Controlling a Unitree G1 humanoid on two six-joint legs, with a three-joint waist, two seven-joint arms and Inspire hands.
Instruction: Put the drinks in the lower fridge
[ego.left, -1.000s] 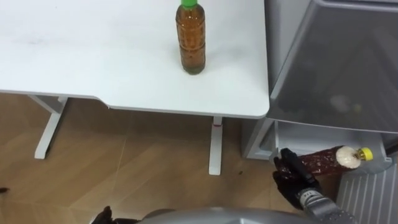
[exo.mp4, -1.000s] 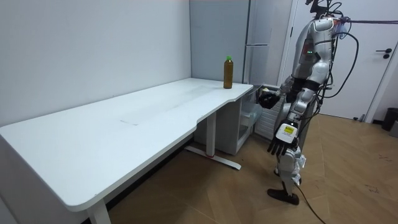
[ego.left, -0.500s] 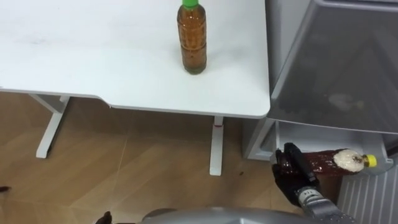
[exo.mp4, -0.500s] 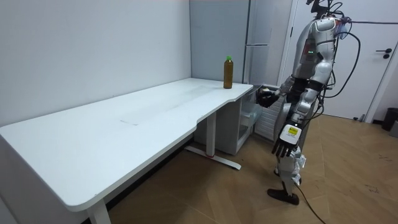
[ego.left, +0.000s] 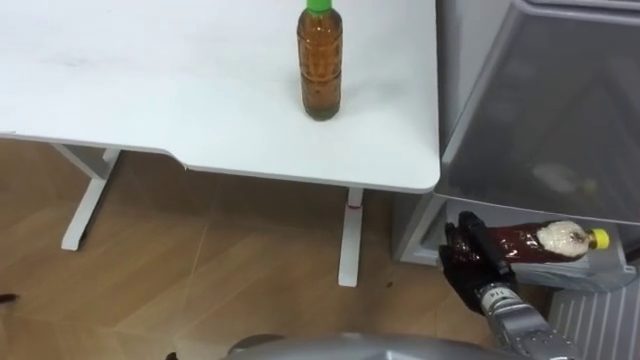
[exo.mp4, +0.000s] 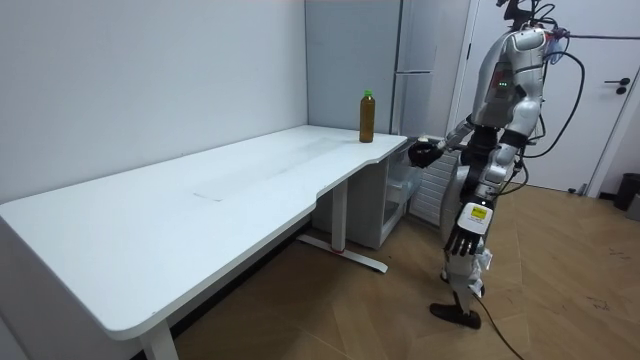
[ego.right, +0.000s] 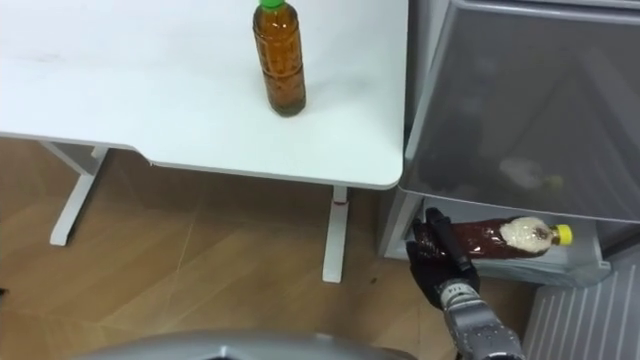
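Fingers (ego.left: 472, 246) clasping yellow-capped bottle (ego.left: 530, 243), label (ego.left: 562, 237) unreadable

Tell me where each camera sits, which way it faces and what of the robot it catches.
Left eye view: on the robot's head, looking down at the table, the green-capped bottle and the fridge; the right hand grips a yellow-capped bottle.
Right eye view: beside it, same downward look, same hand and bottles.
Room view: standing off in the room, facing along the table to the fridge; the whole robot shows, left hand hanging open.
Shared: all three show the green-capped bottle on the table.
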